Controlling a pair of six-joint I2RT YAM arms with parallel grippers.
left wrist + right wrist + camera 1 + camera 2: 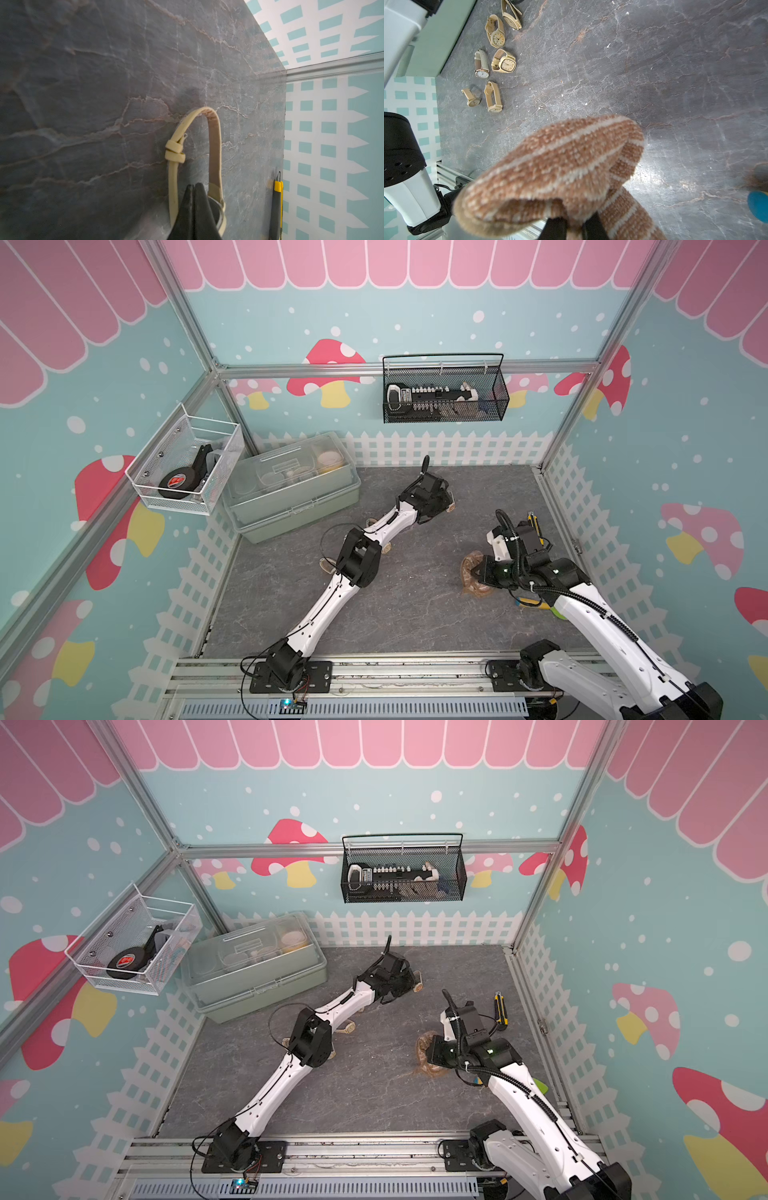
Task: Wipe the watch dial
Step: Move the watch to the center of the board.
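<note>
A: Where are we w/ the watch [214, 149]?
B: It's on the bench [104, 83], strap loop just past the left claw [194, 187]. Claw's closed, tips together at the case. Real grip? We can't tell.
A: Cloth [560, 166]?
B: Pinched in the right claw [575, 226], well apart from the watch.
A: So we're handling the watch, prob. Next we open the left claw, leave the watch on the bench.
B: Pose: left arm [324, 614] stretched low, right arm [590, 614] bent, wrist turned inward.

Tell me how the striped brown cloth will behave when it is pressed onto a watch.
The cloth looks floppy: it folds over itself, so it will likely drape over whatever it wipes. Its fuzzy pile probably grips rather than slides.
</note>
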